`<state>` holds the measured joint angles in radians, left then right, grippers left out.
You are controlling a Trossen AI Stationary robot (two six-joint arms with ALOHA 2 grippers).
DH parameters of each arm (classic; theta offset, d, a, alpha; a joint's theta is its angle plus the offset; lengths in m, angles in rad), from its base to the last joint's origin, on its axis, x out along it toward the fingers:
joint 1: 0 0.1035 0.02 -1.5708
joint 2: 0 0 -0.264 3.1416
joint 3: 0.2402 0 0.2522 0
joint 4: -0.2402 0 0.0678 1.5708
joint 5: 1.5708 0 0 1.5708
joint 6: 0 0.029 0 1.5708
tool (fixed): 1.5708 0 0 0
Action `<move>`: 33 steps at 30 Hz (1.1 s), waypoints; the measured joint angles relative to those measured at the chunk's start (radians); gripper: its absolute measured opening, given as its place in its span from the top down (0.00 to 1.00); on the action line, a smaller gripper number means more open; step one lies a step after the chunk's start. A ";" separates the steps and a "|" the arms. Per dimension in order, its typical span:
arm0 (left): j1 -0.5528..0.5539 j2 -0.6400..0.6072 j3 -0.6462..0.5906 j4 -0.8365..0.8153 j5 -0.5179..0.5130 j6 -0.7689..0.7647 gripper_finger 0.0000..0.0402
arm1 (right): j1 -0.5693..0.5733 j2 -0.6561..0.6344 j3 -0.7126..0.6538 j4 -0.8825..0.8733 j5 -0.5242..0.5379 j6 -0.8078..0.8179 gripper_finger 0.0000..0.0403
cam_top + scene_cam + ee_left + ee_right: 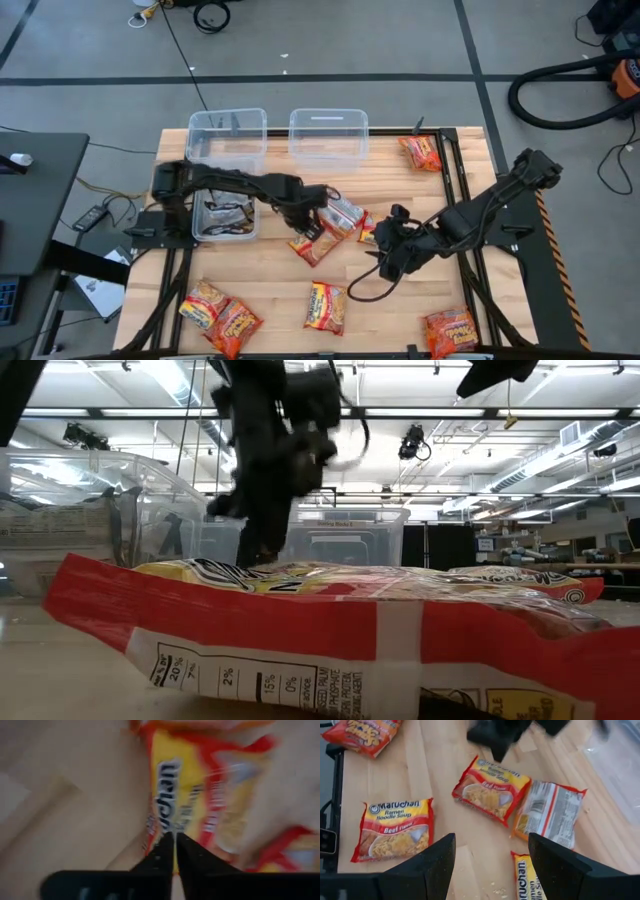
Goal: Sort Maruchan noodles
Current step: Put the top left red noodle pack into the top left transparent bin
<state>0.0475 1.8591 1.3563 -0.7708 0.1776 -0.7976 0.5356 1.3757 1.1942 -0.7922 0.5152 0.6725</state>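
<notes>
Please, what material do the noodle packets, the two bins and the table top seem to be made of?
Noodle packets: thin printed plastic film, glossy and crinkled, with light glare.
Bins: clear hard plastic; the floor shows through.
Table top: light wood planks, probably unvarnished, with visible seams and a matte look.

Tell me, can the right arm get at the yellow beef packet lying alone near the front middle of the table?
Probably yes. The right gripper hangs open just above and to the right of that beef packet, with bare table between them. The left gripper is shut farther back at the middle pile.
</notes>
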 joint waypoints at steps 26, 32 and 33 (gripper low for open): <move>0.071 -0.206 0.055 -0.063 -0.023 0.026 0.68 | -0.064 -0.004 0.000 0.015 -0.039 -0.009 0.37; 0.093 -0.014 0.055 0.036 0.098 0.077 0.54 | -0.046 -0.004 0.000 0.014 -0.039 0.025 0.37; 0.098 0.018 0.055 0.043 0.130 0.085 0.52 | -0.044 -0.004 0.000 0.014 -0.039 0.033 0.37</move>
<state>0.1458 1.8768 1.4113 -0.7279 0.3073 -0.7125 0.4919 1.3716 1.1942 -0.7781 0.4759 0.7057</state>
